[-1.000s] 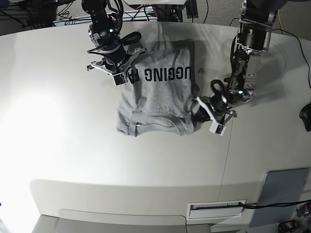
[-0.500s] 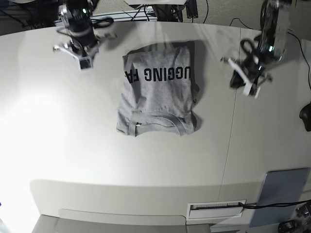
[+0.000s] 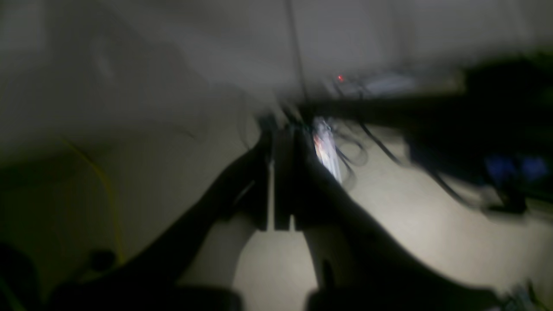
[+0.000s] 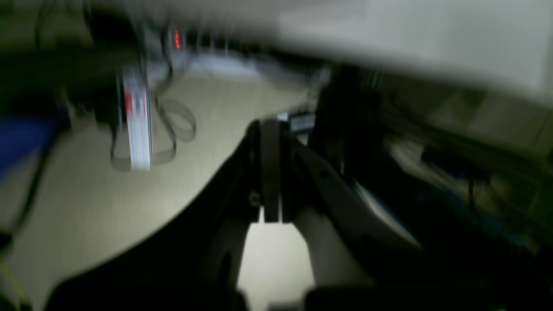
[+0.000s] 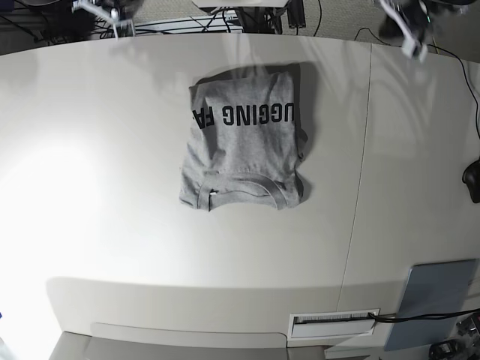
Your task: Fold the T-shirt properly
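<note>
The grey T-shirt (image 5: 244, 142) lies folded into a rough rectangle in the middle of the white table (image 5: 97, 187). Black lettering faces up and the ribbed neck is on the near side. Both arms are raised away from it at the table's far edge. My left gripper (image 5: 406, 28) is at the top right, and in its blurred wrist view (image 3: 280, 134) the jaws are together and empty. My right gripper (image 5: 106, 9) is at the top left, and its wrist view (image 4: 270, 127) also shows the jaws together and empty. The shirt is out of both wrist views.
A grey flat pad (image 5: 439, 300) lies at the table's near right corner. A black object (image 5: 472, 180) sits at the right edge. A seam (image 5: 360, 172) runs down the table right of the shirt. Cables and a power strip (image 4: 136, 125) lie on the floor beyond.
Both grippers have left the shirt's sides and swung up and outward to the far corners. The shirt stays folded where it lay.
</note>
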`<action>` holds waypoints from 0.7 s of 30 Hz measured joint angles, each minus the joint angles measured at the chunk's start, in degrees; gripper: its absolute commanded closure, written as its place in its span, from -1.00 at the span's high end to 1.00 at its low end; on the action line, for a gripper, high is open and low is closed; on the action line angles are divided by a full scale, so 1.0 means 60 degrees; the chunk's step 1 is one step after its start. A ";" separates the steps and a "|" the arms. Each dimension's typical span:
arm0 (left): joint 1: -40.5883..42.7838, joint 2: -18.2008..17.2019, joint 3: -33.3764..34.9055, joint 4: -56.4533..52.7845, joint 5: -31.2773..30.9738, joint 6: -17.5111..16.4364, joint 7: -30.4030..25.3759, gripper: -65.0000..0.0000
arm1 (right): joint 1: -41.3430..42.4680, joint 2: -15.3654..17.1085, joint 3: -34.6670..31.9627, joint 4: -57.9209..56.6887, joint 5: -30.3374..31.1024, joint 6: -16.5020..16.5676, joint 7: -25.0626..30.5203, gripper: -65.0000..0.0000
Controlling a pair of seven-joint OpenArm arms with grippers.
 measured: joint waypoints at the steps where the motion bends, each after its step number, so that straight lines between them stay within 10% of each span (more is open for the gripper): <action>1: 0.0193 0.0189 0.0004 -0.0153 0.0015 -0.0299 0.0000 -0.96 | -0.0208 0.0000 0.0000 -0.0018 0.0011 0.0062 -0.0124 -1.00; 5: 0.0306 0.0987 0.0015 -0.1381 0.0342 -0.1541 -0.0120 -0.96 | -0.0554 -0.0007 0.0004 -0.0973 0.0007 0.0047 0.0004 -1.00; 11: -0.0729 0.1228 0.0783 -0.4594 0.0933 -0.1818 -0.0619 -0.96 | 0.0160 -0.0015 0.0007 -0.4040 -0.0033 0.0062 0.0874 -1.00; 21: -0.3880 0.1745 0.3504 -1.0739 0.3738 -0.1392 -0.5275 -0.96 | 0.3530 -0.0029 0.0011 -1.0834 0.0543 0.0058 0.3883 -1.00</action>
